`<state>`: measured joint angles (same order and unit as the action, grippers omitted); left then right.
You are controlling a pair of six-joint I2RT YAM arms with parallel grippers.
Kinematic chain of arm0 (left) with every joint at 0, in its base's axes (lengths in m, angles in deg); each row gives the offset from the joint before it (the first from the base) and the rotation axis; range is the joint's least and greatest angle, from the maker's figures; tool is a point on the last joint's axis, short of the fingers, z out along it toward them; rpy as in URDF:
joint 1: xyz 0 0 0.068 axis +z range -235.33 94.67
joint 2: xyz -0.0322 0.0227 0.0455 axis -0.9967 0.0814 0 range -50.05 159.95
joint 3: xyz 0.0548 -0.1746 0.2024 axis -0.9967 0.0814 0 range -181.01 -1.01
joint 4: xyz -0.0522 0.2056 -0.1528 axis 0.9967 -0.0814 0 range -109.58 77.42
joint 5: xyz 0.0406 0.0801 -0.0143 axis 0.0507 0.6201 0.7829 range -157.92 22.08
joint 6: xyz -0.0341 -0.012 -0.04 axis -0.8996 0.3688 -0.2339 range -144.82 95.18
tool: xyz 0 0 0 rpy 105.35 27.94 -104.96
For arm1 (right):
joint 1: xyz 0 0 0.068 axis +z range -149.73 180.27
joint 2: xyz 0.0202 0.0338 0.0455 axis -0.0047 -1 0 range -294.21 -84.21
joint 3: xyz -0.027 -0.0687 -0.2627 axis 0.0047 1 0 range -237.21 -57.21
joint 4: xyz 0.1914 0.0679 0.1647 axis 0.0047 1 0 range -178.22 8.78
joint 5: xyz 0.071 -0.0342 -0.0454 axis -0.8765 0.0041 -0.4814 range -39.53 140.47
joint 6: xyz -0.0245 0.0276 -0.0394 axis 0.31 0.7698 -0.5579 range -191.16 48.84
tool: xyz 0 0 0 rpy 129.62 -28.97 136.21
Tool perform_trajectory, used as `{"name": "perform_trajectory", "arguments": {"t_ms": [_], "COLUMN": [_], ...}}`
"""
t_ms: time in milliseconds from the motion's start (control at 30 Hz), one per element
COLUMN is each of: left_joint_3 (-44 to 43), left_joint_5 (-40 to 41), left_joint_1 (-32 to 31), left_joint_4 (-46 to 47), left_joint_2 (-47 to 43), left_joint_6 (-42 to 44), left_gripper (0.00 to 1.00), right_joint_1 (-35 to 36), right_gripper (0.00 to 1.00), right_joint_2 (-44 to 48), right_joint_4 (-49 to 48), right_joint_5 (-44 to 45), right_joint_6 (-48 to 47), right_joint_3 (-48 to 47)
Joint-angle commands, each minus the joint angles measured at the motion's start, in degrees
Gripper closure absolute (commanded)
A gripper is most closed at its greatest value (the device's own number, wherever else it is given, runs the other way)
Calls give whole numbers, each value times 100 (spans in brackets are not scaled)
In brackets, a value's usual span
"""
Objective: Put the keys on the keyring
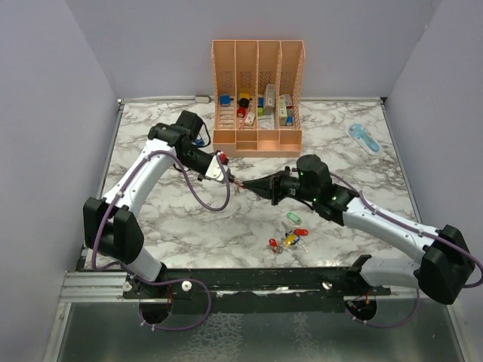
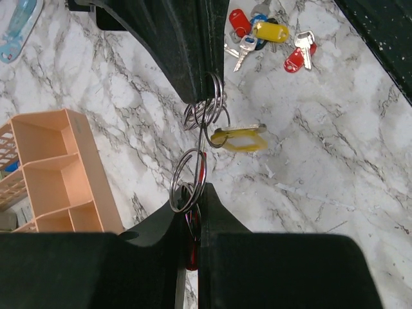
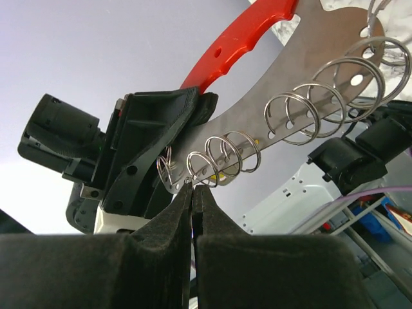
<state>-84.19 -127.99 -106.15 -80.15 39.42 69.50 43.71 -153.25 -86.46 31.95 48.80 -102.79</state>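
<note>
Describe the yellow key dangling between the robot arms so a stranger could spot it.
Find the peach organiser at the back of the marble table; just in front, the left pincer and right pincer meet tip to tip. The yellow-headed key hangs from the wire rings between them, in the air; the other yellow key lies in the loose pile.

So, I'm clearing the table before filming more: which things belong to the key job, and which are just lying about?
Job: keyring, yellow key on its split ring, loose keys.
Lying about: peach organiser, pale blue tool.
</note>
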Motion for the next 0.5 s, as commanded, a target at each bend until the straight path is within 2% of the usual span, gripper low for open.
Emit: {"name": "perform_trajectory", "arguments": {"t_ms": [0, 100, 133, 200, 233, 300, 467], "left_joint_3": [-254, -379, -409, -485, -529, -618, -832], "left_joint_5": [-346, -120, -9, 303, 514, 1045, 2419], "left_joint_1": [15, 15, 16, 16, 16, 12, 16], "left_joint_4": [-465, -498, -460, -349, -278, -47, 763], "left_joint_2": [-154, -56, -37, -6, 16, 6, -166], "left_joint_6": [880, 905, 852, 714, 654, 575, 439], "left_gripper": [100, 100, 100, 100, 100, 100, 100], "right_joint_1": [33, 33, 33, 33, 31, 3, -160], "right_gripper": [99, 98, 90, 65, 57, 48, 35], "right_joint_2": [-267, -225, -161, 40, 160, 407, 906], "right_joint_4": [-471, -1071, -1057, -898, -745, -359, 485], "right_joint_5": [-421, -222, -104, 216, 370, 724, 1303], "right_joint_6": [987, 810, 761, 601, 507, 238, -498], "right_joint_3": [145, 375, 429, 490, 489, 459, 384]}}
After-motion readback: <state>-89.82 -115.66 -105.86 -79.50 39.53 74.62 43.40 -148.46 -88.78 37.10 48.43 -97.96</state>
